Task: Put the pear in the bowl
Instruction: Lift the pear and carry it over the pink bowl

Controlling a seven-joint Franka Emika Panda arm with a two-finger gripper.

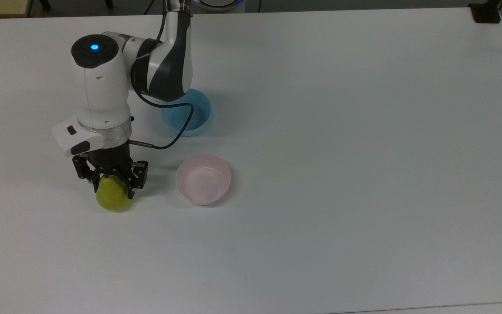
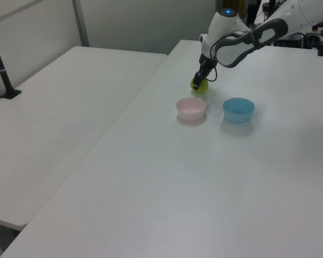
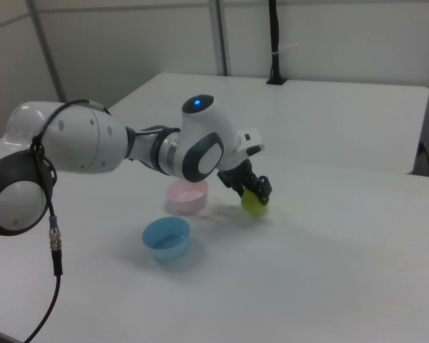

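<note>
On the white tabletop (image 1: 342, 174), toward the top view's left, the pincer (image 1: 112, 182) is clamped on the pear (image 1: 111, 197), one black finger on each side of the fruit's upper part. The pear sits well to the top view's left of the pink bowl (image 1: 203, 179), apart from it, with the light blue bowl (image 1: 190, 114) farther up beyond the cable (image 1: 177, 135).

The top view looks down on the arm's white wrist, so the pear's narrow top is hidden beneath the pincer and only its rounded lower body shows. The right view shows the pear (image 3: 255, 202) from the side, at the pincer (image 3: 254, 187), with a shadow close beneath it; whether it touches the tabletop I cannot tell. The left view sets the pear (image 2: 198, 84) behind the pink bowl (image 2: 191, 108), with the light blue bowl (image 2: 238, 109) at the left view's right.

The pear's long axis appears roughly upright, narrow end up into the pincer, broad end downward.
</note>
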